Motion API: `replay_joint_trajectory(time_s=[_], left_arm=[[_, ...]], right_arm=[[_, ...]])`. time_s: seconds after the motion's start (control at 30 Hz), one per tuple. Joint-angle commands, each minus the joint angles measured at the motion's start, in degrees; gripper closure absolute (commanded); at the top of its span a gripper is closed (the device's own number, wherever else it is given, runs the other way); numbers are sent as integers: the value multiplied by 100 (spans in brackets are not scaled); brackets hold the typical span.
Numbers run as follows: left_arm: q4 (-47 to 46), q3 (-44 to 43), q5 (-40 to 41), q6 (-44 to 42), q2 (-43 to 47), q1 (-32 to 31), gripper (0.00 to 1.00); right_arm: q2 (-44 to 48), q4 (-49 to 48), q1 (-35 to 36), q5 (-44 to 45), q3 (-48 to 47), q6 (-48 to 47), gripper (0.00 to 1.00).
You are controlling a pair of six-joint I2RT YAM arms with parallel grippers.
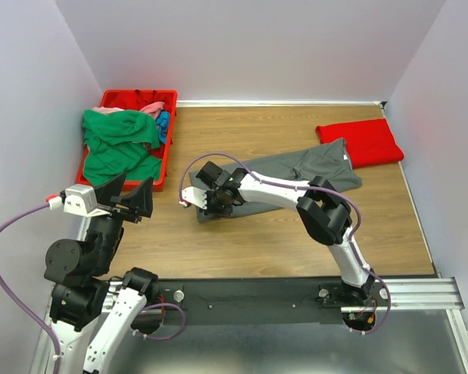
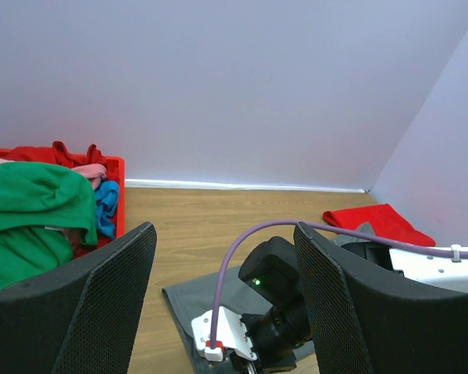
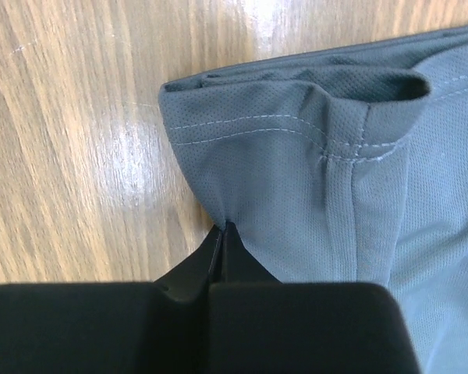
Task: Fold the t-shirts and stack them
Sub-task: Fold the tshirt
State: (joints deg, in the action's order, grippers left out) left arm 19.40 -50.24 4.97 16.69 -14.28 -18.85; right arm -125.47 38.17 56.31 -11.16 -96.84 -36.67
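Dark grey t-shirt (image 1: 312,167) mid-table, long axis 8 to 2 o'clock, far end just beside folded red t-shirt (image 1: 360,140). Right gripper (image 3: 222,234) clenched on its 8 o'clock edge. Left gripper (image 1: 134,187) spread, holding nothing. Open table (image 1: 242,245) toward 6 o'clock.

Readable markings: none. No text, label, brand, number or sign is legible on any surface in the top, left-wrist or right-wrist views.

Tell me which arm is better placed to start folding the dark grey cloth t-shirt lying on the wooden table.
Right. The right tool is shut on an edge of the dark grey cloth t-shirt, while the left tool hangs open near the red plastic bin, clear of that shirt.
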Motion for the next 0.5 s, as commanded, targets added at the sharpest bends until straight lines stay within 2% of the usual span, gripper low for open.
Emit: replay_joint_trajectory(time_s=[0.0,0.13,0.23,0.47], left_arm=[[-76,146,-110,115,136,22,21],[-138,199,-181,142,101,22,21],[-226,312,-321,203,31,13,21],[-533,637,-471,344,-127,13,21]], right_arm=[[22,76,55,-323,472,-77,99],[636,85,221,-984,1234,-323,100],[1321,68,599,-1300,1867,-508,100],[2008,59,951,-1494,2967,-579,100]])
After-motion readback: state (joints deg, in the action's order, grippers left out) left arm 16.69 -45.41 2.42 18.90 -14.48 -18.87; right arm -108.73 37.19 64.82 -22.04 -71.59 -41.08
